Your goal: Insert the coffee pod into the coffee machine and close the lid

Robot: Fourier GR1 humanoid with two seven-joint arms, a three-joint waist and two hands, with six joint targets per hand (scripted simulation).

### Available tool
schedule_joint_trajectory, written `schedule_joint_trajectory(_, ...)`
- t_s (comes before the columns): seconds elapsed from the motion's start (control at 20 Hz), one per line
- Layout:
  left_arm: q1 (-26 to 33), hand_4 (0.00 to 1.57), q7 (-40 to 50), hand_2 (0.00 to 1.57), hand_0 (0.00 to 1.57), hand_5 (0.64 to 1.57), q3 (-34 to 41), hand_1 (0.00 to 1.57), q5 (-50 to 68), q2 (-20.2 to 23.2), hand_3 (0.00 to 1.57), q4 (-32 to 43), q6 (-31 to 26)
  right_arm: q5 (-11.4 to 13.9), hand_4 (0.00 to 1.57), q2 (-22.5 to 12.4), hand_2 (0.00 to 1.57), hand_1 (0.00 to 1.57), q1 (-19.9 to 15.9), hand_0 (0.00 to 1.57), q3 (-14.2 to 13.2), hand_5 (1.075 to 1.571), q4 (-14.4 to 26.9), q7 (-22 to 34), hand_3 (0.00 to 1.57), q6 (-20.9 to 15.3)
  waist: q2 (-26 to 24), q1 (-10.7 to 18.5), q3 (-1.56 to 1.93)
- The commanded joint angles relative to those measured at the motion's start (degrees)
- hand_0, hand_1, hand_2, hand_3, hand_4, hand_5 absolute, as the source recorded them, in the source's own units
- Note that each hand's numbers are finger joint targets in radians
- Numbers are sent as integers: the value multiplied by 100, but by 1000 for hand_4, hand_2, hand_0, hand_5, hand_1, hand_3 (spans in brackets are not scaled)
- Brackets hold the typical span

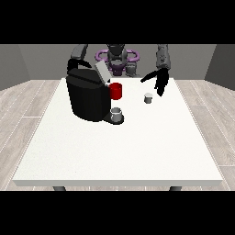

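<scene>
A black coffee machine [86, 97] stands on the white table [119, 147] at the left, its grey lid [102, 72] tilted up and open. A small white coffee pod [148, 97] sits on the table to the right of the machine. The hand at the view's right [159, 82] hangs just above and to the right of the pod, fingers pointing down and spread, holding nothing. The hand at the view's left [73, 64] is behind the top of the machine and mostly hidden.
The machine's red pod holder juts out from its right side. A grey cup [117, 114] rests on the machine's drip tray. The robot's torso [117, 59] is at the table's far edge.
</scene>
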Motion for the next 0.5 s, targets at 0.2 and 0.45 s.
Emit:
schedule_joint_trajectory(0.2,-750,0,-135,0,0,1571,-67,0,-792,431,0,1237,25,139,491,70,0,0,-378,0,97,1571,94,463,0,-185,296,-141,-1)
schedule_joint_trajectory(0.45,-1302,0,19,0,0,1571,211,0,-704,779,0,1949,-441,123,511,-40,0,0,-442,0,-55,1571,377,-51,0,-64,618,-322,0)
